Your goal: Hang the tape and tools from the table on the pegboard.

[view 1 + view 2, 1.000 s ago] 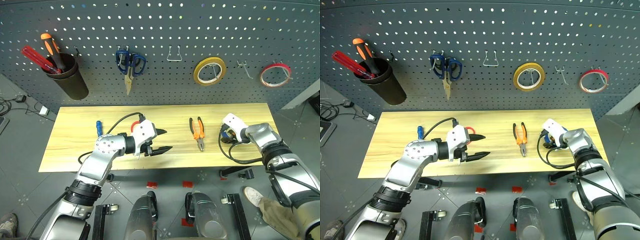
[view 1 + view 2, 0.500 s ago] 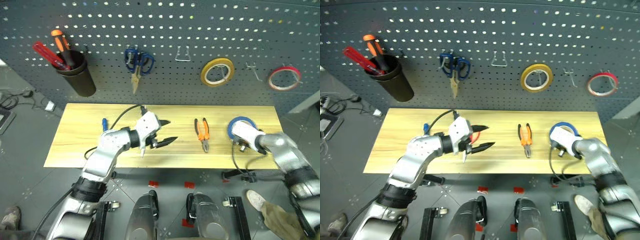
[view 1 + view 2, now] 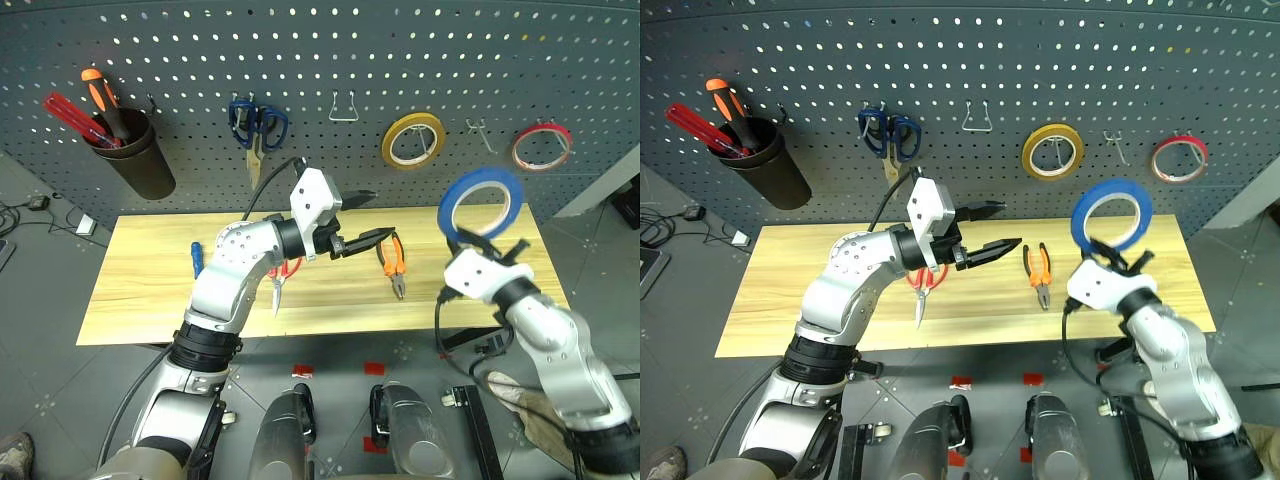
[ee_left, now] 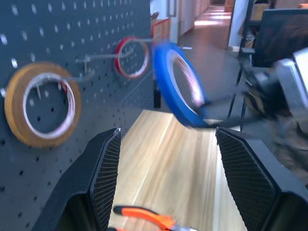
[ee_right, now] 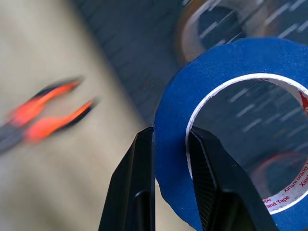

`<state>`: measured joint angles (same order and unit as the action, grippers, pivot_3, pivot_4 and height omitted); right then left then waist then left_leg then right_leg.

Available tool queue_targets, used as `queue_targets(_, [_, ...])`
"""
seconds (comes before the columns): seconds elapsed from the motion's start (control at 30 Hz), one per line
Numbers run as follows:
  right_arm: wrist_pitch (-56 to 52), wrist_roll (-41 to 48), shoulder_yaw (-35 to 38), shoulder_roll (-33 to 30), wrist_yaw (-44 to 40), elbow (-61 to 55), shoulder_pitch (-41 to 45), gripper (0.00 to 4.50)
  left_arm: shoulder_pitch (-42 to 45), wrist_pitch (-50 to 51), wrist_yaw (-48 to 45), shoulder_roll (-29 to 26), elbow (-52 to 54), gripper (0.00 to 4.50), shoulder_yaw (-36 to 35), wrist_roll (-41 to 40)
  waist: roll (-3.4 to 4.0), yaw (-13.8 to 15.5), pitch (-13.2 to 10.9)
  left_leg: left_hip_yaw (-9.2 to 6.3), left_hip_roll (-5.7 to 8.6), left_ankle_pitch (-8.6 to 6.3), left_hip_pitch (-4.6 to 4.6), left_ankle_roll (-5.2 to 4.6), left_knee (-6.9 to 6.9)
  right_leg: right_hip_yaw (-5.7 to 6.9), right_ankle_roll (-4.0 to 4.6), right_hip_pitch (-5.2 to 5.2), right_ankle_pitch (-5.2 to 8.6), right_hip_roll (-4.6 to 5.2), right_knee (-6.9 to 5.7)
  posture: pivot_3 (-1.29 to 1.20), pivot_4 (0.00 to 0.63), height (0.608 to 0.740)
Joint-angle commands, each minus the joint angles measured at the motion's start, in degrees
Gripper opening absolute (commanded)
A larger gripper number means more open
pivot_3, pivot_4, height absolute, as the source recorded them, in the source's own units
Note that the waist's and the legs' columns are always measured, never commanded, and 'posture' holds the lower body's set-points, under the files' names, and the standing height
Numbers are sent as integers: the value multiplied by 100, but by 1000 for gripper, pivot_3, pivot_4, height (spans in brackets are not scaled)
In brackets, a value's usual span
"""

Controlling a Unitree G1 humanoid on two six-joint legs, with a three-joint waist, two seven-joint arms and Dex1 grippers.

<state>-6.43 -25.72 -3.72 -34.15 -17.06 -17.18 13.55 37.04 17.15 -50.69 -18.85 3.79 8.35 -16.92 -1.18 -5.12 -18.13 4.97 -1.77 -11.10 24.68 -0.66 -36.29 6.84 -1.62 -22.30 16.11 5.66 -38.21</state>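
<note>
Right wrist view blurs pliers (image 5: 45, 113) behind tape (image 5: 231, 139).

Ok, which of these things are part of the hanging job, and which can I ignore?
Job:
blue tape, in right gripper
pliers
red scissors
blue screwdriver
pegboard

Ignore:
yellow tape
red tape
dark blue scissors
cup
</note>
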Motion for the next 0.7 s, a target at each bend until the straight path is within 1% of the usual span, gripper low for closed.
queue_targets(0.03, [512,206,157,-82,130,917,655,700,28,-86,-9,-62,61,3307,-103,-59,-1,1,0,-1,-1,0,0,0,0,2,1,2,0,0,0,-281,281,740])
queue_targets(0.07, [599,267,174,-72,137,1177,834,700,15,-91,-4,-68,74,3307,-95,-48,-1,2,0,0,-1,1,1,0,0,3,2,2,-1,0,0,-281,281,740])
queue_targets(0.1, [708,316,182,-78,149,1560,1081,700,-14,-93,2,-85,99,3307,-81,-30,-1,5,0,4,1,1,2,0,-1,2,29,1,-17,2,0,-272,274,740])
queue_targets(0.23, [1068,600,168,-53,73,2892,1855,700,-144,-98,20,-175,209,3307,-58,14,-1,3,0,9,6,0,10,-1,5,7,32,-1,-19,5,13,-251,265,740])
queue_targets(0.33, [1140,886,239,67,35,3338,2070,700,-237,-97,48,-246,244,3307,-77,43,-1,6,0,11,4,0,10,-1,16,11,31,-2,-17,6,18,-243,262,740])
queue_targets(0.4, [1135,1048,292,140,24,3280,2000,1407,-344,-95,43,-323,280,3307,-95,53,0,9,0,7,2,0,10,-1,19,16,31,-1,-16,5,17,-243,262,740])
queue_targets(0.43, [1121,1091,292,150,1,3230,1952,1573,-381,-91,46,-351,299,3307,-95,55,0,12,0,9,3,0,10,-1,20,15,31,-2,-16,5,16,-241,262,740])
queue_targets(0.47, [1084,1122,291,168,-3,3142,1876,1856,-429,-79,40,-388,319,3307,-96,53,0,14,0,9,4,0,10,-1,18,14,31,-2,-16,6,15,-241,262,740])
queue_targets(0.57, [584,1234,310,345,-55,2384,1284,2861,-800,-81,-102,-700,457,3307,-127,74,1,20,1,11,5,0,9,-1,11,11,31,0,-16,10,11,-245,267,740])
queue_targets(0.63, [-120,1418,369,567,-141,1746,873,3521,-1077,-122,-223,-987,559,3307,-132,121,1,19,2,7,0,0,9,-1,12,12,31,0,-16,8,9,-250,279,740])
queue_targets(0.7, [-1499,1786,376,1052,-247,894,425,4201,-1444,-237,-362,-1403,580,3307,-121,300,2,8,2,6,-3,0,8,0,14,10,31,-3,-16,6,5,-251,283,740])
